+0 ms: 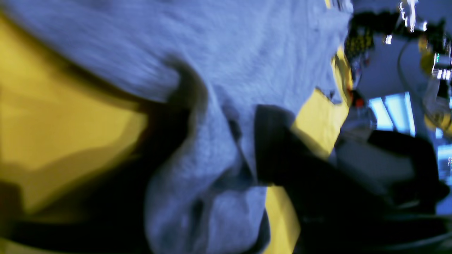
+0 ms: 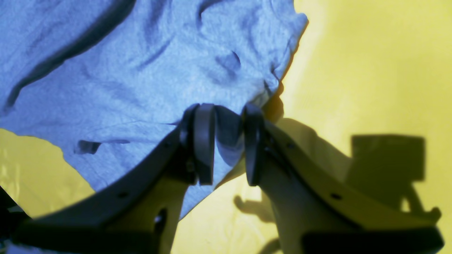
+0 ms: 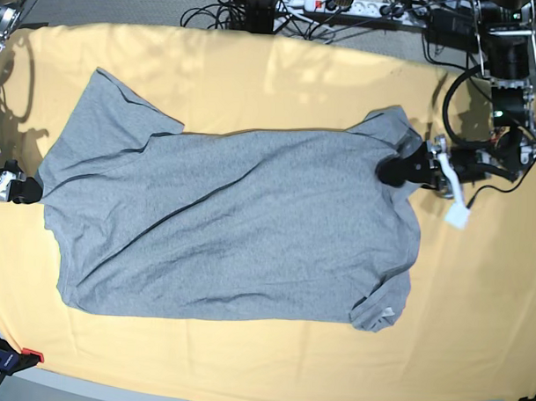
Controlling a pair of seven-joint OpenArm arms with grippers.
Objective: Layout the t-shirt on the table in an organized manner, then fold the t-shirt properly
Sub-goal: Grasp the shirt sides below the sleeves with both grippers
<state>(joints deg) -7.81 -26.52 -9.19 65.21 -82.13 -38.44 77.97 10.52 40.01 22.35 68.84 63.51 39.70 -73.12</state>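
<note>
Your shirt (image 3: 241, 226) lies spread flat on the yellow worktop (image 3: 475, 331), so take it as your landmark. At its left edge in the base view, your right gripper (image 2: 229, 148) is part open above a fold of the grey cloth; the wrist view shows fabric beyond the two open pads. Across the shirt, at its right edge near the upper corner, sits your left gripper (image 3: 401, 169), touching the cloth. Its wrist view is blurred, so you cannot tell whether it is grasping. Cables (image 3: 345, 8) lie beyond the shirt's far side.
</note>
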